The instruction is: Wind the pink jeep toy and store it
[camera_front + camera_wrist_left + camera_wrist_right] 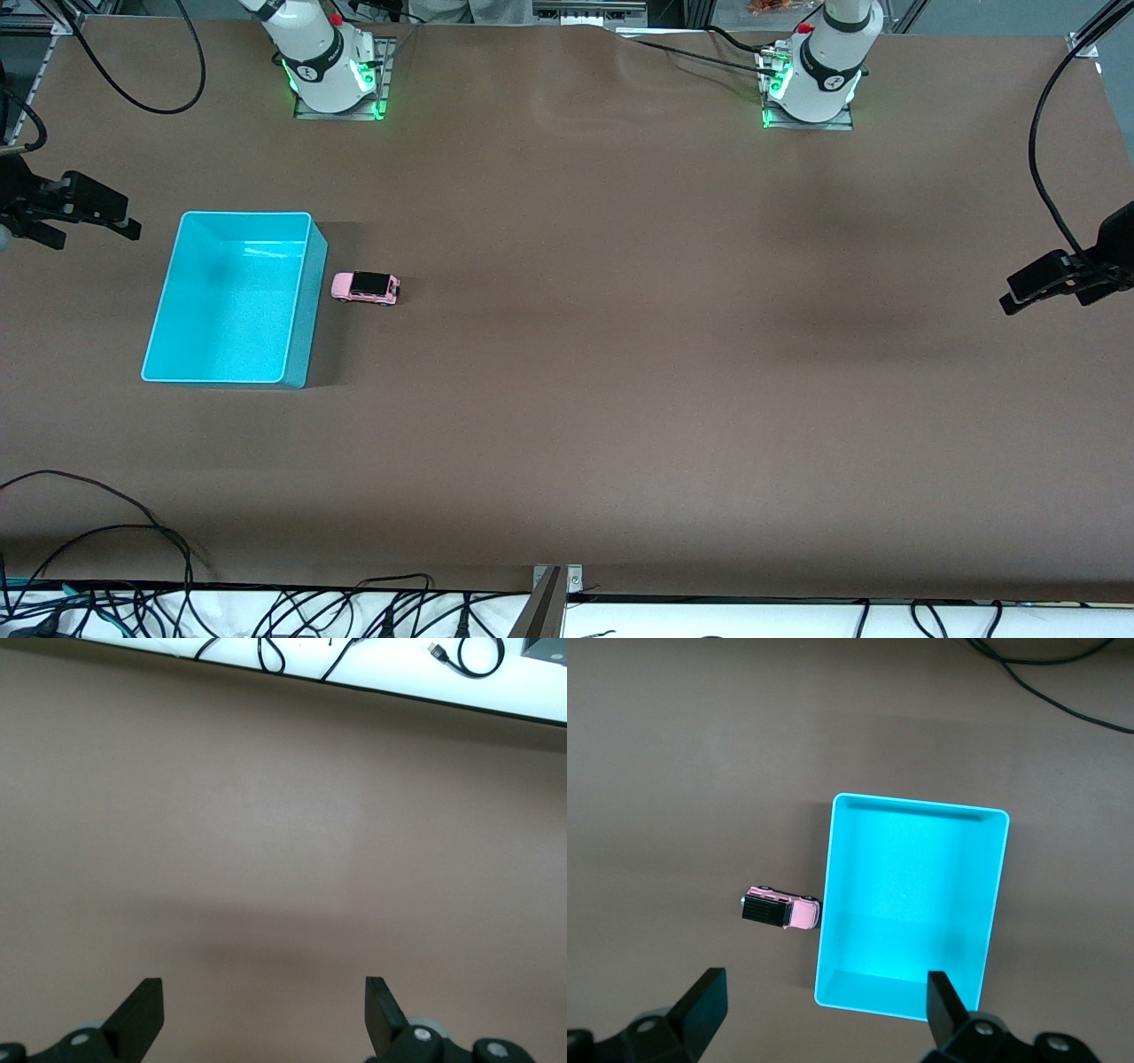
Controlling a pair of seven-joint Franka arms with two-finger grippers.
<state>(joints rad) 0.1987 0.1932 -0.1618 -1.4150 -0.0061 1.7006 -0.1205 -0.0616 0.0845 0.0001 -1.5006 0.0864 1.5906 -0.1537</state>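
On my bench (620,399) I count one pink jeep toy (366,287) just beside one turquoise bin (306,301); left pincer (264,1014) and right pincer (824,1010) both hover wide, empty.

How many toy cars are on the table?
1. The pink jeep toy sits on the table right beside the turquoise bin, on the side toward the left arm's end. The bin looks empty, so none seems hidden.

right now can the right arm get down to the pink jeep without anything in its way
Probably yes. The pink jeep toy sits uncovered on the table beside the turquoise bin, apparently not touching it. The right claw is open above them. The bin wall close by leaves little room on that side.
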